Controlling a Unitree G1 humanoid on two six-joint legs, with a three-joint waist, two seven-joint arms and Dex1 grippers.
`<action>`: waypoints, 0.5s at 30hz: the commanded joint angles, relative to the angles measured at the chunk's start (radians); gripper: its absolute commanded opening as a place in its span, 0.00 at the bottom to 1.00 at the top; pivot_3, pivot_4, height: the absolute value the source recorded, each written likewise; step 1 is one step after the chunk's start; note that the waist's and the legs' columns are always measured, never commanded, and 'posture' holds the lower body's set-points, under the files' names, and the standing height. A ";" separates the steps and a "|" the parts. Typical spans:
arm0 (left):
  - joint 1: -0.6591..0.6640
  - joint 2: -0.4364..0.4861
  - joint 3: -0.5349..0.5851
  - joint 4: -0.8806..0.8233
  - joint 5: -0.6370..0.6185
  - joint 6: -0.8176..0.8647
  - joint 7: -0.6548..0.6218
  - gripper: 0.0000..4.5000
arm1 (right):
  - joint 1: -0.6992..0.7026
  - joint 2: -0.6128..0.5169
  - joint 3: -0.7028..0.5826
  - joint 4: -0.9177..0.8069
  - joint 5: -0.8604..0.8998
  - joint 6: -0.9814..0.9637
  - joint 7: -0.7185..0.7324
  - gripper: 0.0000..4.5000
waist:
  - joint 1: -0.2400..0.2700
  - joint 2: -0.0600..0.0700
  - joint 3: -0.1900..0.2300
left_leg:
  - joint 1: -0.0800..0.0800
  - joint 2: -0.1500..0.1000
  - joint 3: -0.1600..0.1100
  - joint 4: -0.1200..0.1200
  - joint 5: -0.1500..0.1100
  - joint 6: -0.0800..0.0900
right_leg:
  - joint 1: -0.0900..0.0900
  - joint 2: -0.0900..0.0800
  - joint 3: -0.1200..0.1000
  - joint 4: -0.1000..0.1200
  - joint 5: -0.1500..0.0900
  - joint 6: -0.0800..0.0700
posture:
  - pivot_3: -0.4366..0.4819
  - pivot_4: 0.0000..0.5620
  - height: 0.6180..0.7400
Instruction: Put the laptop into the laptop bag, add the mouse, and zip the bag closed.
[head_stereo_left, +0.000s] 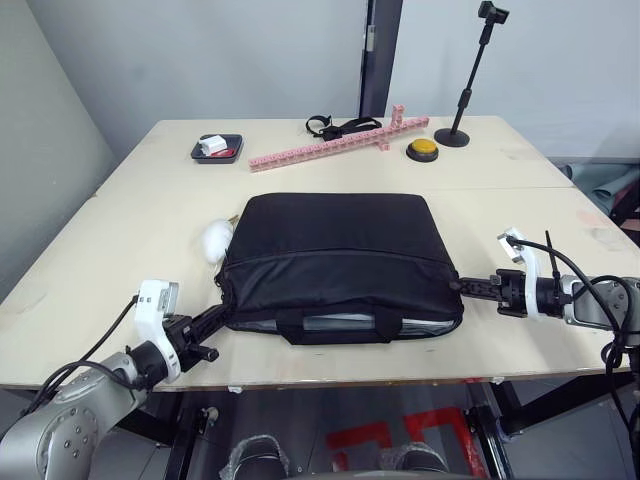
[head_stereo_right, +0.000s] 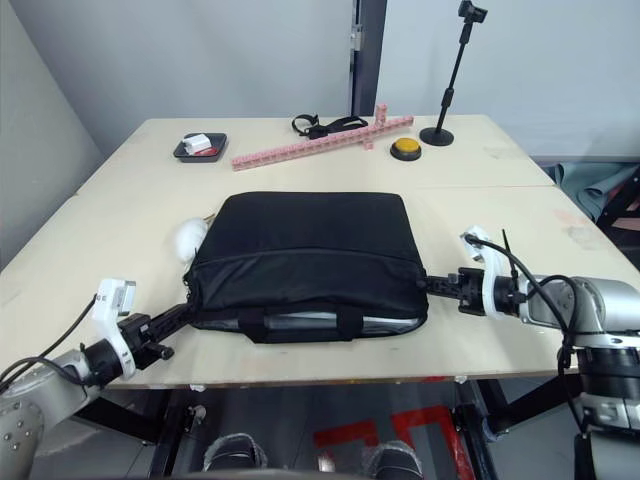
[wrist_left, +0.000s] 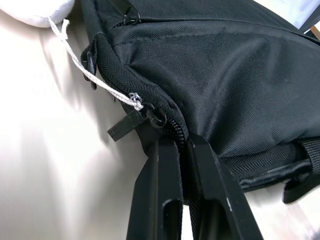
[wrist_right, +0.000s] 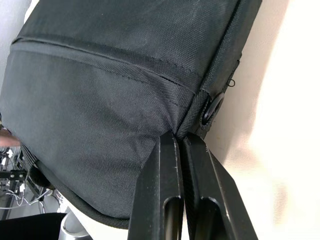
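The black laptop bag (head_stereo_left: 335, 255) lies flat in the middle of the table, handles (head_stereo_left: 335, 325) toward me. Its front edge gapes open, and a silver-grey strip of the laptop (head_stereo_left: 345, 322) shows inside. My left gripper (wrist_left: 181, 142) is shut on the bag's front left corner, right by the zip puller (wrist_left: 127, 126). My right gripper (wrist_right: 179, 136) is shut on the fabric of the bag's front right corner. The mouse is hidden.
A rounded white lump (head_stereo_left: 216, 240) lies against the bag's left side, tied by a white string (wrist_left: 85, 70) to the zip puller. At the back stand a black tray (head_stereo_left: 217, 148), a pink brick strip (head_stereo_left: 330, 145), a yellow button (head_stereo_left: 422, 149) and a camera stand (head_stereo_left: 465, 100).
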 joint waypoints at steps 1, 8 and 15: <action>0.027 -0.001 -0.015 -0.049 -0.042 -0.001 0.005 0.00 | -0.012 0.024 -0.003 -0.050 0.042 -0.007 0.026 0.01 | 0.000 0.000 0.000 | 0.000 0.000 0.000 0.000 0.000 0.000 | 0.000 0.000 0.000 0.000 0.000 0.000 | 0.48 0.27 1.00; 0.050 0.006 -0.020 -0.043 -0.045 -0.038 0.023 0.00 | -0.018 0.026 0.003 -0.048 0.042 0.001 0.032 0.01 | -0.001 0.001 0.000 | 0.001 0.000 0.000 0.000 0.001 0.001 | 0.000 0.000 0.000 0.000 0.000 0.000 | 0.48 0.27 1.00; 0.046 0.019 -0.018 -0.023 -0.040 -0.061 0.029 0.00 | -0.009 0.005 0.014 -0.054 0.040 -0.006 0.058 0.07 | -0.001 0.001 0.000 | 0.007 0.000 0.002 0.000 0.000 0.001 | 0.003 0.000 0.002 0.001 0.000 0.000 | 0.48 0.27 1.00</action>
